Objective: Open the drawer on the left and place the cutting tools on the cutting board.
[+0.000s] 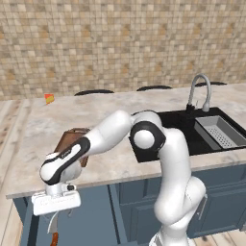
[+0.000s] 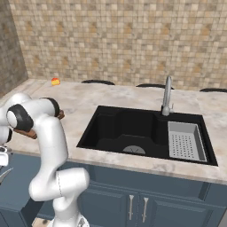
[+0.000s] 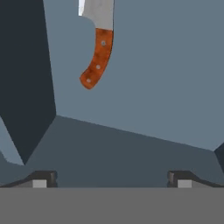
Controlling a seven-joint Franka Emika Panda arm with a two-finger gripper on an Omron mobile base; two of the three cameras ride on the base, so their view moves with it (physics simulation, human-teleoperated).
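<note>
The drawer stands pulled out below the counter's left end, and its blue-grey floor lies under the hand. One of the cutting tools, a knife with a red-brown handle and a silver blade, lies flat in it. In the left base view the knife sits just below the hand. My gripper is open above the drawer floor, short of the knife's handle, with nothing between the fingers. In the left base view the gripper hangs below the counter edge. The dark-brown cutting board rests on the counter, partly hidden by my forearm; its edge shows behind the arm.
A small orange-yellow wedge sits at the counter's far left corner. A black sink with a grey strainer basket and a faucet lies to the right. Blue cabinet doors run below the counter.
</note>
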